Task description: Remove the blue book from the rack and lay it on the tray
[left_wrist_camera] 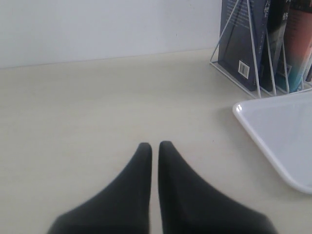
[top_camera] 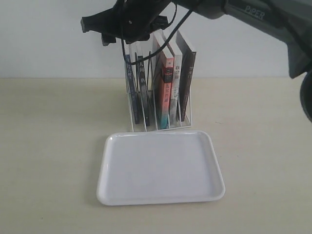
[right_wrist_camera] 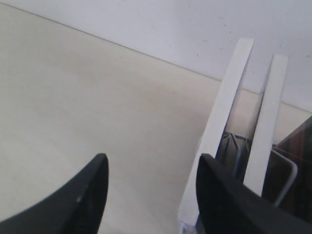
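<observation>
Right end effector (right_wrist_camera: 152, 163) hangs partly open and empty above the rack (top_camera: 168, 128), apparently lined up to straddle the blue book (top_camera: 131, 95), which stands upright in its outermost slot, behind the tray (top_camera: 161, 195) on the desk (top_camera: 48, 146).
</observation>
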Controlling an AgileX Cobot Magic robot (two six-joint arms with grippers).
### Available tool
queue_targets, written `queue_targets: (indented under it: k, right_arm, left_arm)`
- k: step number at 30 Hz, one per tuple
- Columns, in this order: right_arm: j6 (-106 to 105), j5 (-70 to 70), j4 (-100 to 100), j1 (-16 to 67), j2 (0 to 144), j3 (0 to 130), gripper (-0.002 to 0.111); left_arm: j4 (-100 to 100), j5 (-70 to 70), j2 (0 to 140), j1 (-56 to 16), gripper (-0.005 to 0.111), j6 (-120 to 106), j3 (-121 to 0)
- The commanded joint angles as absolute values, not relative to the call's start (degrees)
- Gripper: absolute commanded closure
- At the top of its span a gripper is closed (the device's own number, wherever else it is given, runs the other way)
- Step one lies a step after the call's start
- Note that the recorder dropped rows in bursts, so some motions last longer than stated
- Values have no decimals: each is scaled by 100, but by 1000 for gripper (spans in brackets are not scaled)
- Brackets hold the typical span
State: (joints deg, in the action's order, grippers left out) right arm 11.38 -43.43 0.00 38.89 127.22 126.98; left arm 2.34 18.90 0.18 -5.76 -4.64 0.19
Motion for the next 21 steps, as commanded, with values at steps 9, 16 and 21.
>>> queue_targets:
  k: [9, 16, 21]
  right_arm:
    - [1253, -4452, -199, 3703, 12862, 12872, 60]
    - [1253, -4416, -199, 3704, 12862, 12872, 60]
    - [1253, -4450, -199, 3704, 13005, 12872, 60]
  left_arm:
    - [229, 1802, 0, -578, 102, -424, 0]
    - [229, 1802, 0, -578, 102, -424, 0]
    - [229, 1802, 0, -578, 102, -424, 0]
